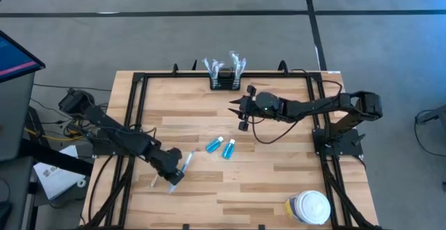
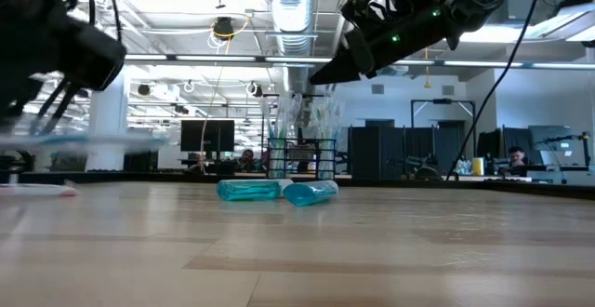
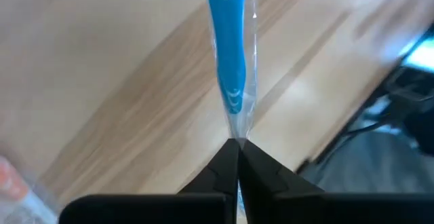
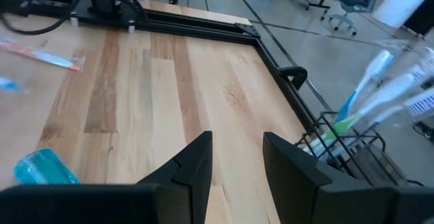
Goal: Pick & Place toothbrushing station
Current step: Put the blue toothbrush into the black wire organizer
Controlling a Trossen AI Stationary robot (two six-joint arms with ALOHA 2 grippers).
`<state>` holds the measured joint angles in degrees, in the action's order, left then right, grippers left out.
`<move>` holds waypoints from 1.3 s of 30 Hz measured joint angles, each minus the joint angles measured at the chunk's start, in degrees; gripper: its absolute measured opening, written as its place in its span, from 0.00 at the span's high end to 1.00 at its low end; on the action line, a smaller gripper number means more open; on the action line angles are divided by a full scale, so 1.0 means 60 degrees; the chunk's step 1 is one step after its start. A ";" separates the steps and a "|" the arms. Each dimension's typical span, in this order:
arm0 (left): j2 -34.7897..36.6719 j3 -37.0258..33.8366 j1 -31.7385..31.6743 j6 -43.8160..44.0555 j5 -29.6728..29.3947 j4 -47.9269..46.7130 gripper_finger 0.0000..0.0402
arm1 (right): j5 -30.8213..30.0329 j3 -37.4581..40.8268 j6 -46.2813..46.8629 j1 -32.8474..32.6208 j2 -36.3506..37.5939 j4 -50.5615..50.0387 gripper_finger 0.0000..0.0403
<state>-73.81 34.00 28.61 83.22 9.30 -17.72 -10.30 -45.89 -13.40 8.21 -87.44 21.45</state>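
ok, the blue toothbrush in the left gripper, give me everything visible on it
The blue toothbrush is sealed in a clear plastic wrapper with a bright blue handle showing through. The left gripper is shut on one end of the wrapper, fingers pinched together. In the high view the toothbrush sits at the table's front left, pointing away from the gripper toward the two blue bottles. It is lifted off the wood.

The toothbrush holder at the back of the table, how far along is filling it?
Done: the holder already has several wrapped brushes standing in it.
In hand: the left claw is shut on a blue wrapped toothbrush.
Left: an orange brush and two blue bottles lie on the table. The right claw hangs open, empty.
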 joint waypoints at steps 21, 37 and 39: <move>0.1830 -0.0004 -0.2594 -0.2466 -0.1043 0.1605 1.00 | -0.0012 0.0000 -0.2813 -0.1733 0.0004 0.1078 0.70; 0.1467 -0.0004 -0.4905 -0.3307 0.1671 0.4149 1.00 | -0.1530 0.0000 -0.5620 -0.3499 0.0004 0.2369 0.70; 0.1312 -0.0004 -0.5090 -0.3206 0.1974 0.4635 1.00 | -0.1580 0.0000 -0.5764 -0.3578 0.0005 0.2392 0.70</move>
<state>-65.93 33.98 -1.93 63.98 21.15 10.09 -19.78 -45.89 -47.98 -13.25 -87.41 35.80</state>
